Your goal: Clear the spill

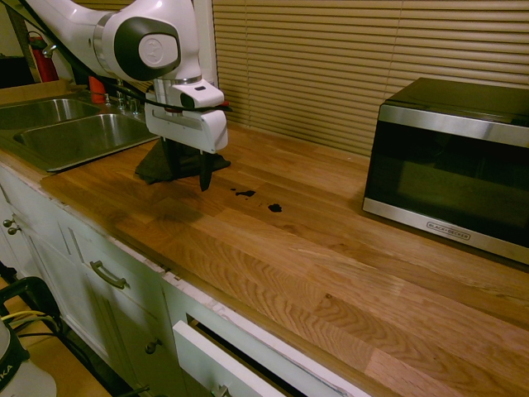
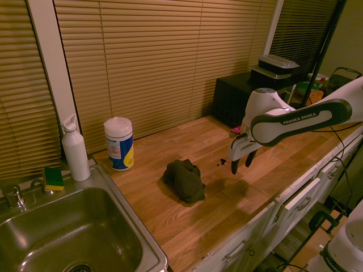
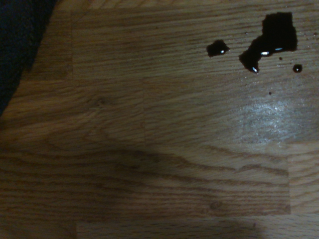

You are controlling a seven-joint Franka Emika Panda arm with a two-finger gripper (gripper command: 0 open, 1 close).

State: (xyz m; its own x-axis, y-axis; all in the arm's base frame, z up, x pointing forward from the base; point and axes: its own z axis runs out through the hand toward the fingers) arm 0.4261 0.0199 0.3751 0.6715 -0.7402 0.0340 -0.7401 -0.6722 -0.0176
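A: First exterior view?
B: Gripper [image 1: 190, 169] hangs above the wooden counter [image 1: 331, 273], pointing straight down, fingers spread apart, nothing between them. Dark cloth [image 1: 157, 165] bunched on the counter behind it, partly hidden. The spill [image 1: 245, 193] is two small dark blotches on bare wood, just past the gripper toward the microwave [image 1: 455, 165]. Sink [image 1: 74, 132] on the far side of the cloth.

A: Second exterior?
B: Same from the other side. Gripper [image 2: 242, 161] spread wide, empty, clear of the surface. Spill [image 2: 221, 162] is a few dark specks just beside the fingertips. Cloth [image 2: 185, 180] lies crumpled between spill and sink [image 2: 68, 238], apart from both. Wipes canister [image 2: 119, 143] and white bottle [image 2: 75, 148] stand near the sink's back edge.

A: Wrist?
B: Glossy black blotches [image 3: 271, 42] on wood grain, with small droplets around. Cloth edge [image 3: 17, 45] in one corner, well apart.
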